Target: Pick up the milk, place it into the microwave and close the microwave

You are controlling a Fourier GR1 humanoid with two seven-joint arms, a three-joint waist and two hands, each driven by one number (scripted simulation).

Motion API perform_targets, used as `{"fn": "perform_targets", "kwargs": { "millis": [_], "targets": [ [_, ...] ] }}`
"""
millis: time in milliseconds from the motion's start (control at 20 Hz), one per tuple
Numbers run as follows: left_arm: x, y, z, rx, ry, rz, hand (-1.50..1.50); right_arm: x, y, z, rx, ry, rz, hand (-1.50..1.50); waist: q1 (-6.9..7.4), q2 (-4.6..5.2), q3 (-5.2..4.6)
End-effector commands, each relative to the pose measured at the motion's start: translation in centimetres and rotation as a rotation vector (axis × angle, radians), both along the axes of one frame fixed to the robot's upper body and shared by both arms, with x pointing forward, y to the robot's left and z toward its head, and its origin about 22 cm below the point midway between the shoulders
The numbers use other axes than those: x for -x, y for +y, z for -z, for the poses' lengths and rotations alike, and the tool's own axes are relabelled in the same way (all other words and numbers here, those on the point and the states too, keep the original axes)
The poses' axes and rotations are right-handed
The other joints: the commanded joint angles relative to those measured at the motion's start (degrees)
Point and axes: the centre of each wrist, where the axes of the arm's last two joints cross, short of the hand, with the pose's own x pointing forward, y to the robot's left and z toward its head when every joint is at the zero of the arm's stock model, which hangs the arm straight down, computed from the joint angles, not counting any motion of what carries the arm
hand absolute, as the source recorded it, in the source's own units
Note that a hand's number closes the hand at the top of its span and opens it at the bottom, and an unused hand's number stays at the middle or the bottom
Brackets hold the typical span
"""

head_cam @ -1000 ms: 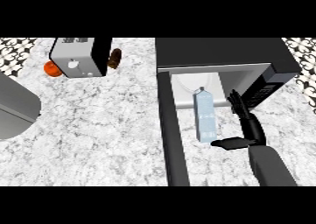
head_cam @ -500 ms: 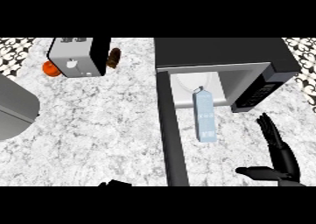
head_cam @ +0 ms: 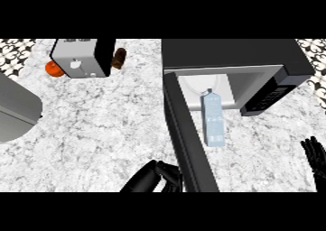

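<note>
Head view: milk point(head_cam: 213, 121) lying lengthwise near-to-far, mostly sticking out of the microwave point(head_cam: 226, 85); open door point(head_cam: 187, 144) just right of left hand point(head_cam: 155, 177), fingers curled, holding nothing; right hand point(head_cam: 319, 160) fingers straight.

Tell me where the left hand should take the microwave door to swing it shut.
Take the door at its free edge near the left hand, pushing from its left face. It stands wide open, hinged at the microwave, so the free end swings easiest. The milk sticks mostly out of the opening.
</note>
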Motion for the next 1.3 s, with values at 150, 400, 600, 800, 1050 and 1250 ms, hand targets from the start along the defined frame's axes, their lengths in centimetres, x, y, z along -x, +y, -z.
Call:
{"fn": "perform_targets", "kwargs": {
  "millis": [150,400,600,800,1050,1250],
  "targets": [
    [-2.8,-3.6,4.4,-0.059,0.052,0.118,1.5,2.7,-2.4,-3.9,-0.03,-0.08,-0.065,-1.5,0.26,0.32,-0.01],
    [-1.5,-6.7,5.0,-0.072,0.06,0.184,1.5,2.4,-2.3,-5.4,-0.068,-0.122,-0.092,-1.5,-1.66,0.58,-0.07],
    [-1.4,-7.5,5.1,-0.082,0.036,0.108,1.5,2.5,-2.8,-7.1,-0.093,-0.14,-0.161,-1.5,-2.79,0.58,-0.11],
    [-1.4,-7.8,5.5,-0.109,0.015,0.039,1.5,1.5,-3.3,-9.7,-0.033,-0.218,-0.163,-1.5,-4.56,0.77,-0.18],
    [-3.1,-8.4,4.0,-0.052,-0.038,-0.055,1.5,-0.1,-2.3,-11.6,-0.033,-0.225,-0.237,-1.5,-5.77,1.33,-0.34],
    [-3.5,-8.7,2.7,0.047,-0.053,-0.138,1.5,-0.4,-2.1,-12.5,-0.047,-0.238,-0.275,-1.5,-7.29,1.6,-0.41]
  ]
}}
